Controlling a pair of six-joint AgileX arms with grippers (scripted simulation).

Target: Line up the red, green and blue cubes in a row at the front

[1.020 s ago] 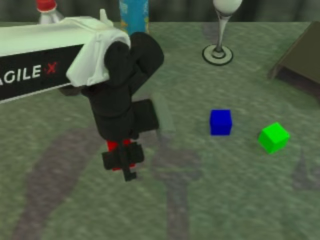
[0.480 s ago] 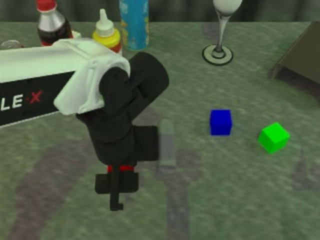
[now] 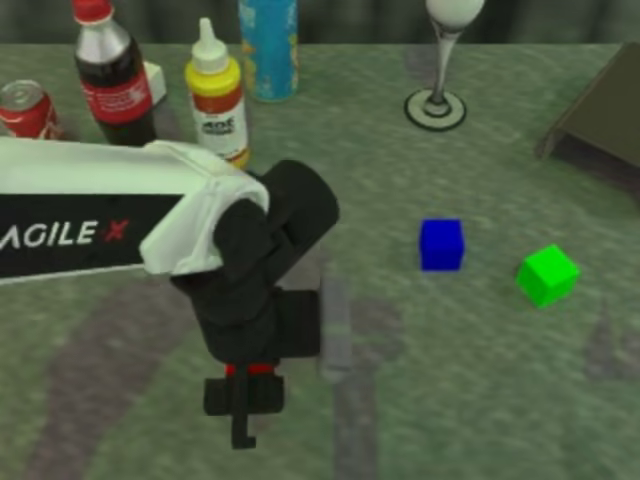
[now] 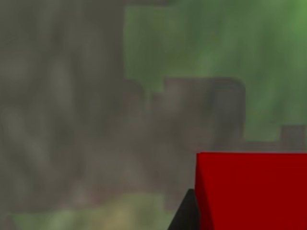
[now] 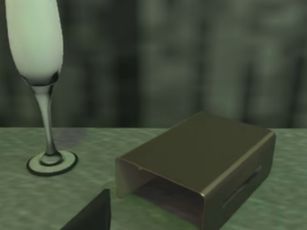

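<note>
Mottled green surface (image 3: pixel 480 400) lay below the left gripper (image 3: pixel 243 395), clamped on the red cube (image 3: pixel 250 369) near the front; releasing high could bounce it away from the blue cube (image 3: pixel 441 244) and green cube (image 3: pixel 547 275).

**Object count on the tabletop**

I count three cubes: one red cube (image 3: pixel 249 369), one blue cube (image 3: pixel 441 244), one green cube (image 3: pixel 547 275). Two bottles: cola bottle (image 3: pixel 112 85), yellow squeeze bottle (image 3: pixel 217 95). One red soda can (image 3: pixel 27 109), one blue canister (image 3: pixel 268 45), one glass (image 3: pixel 438 60), one open box (image 5: pixel 201 165).
</note>
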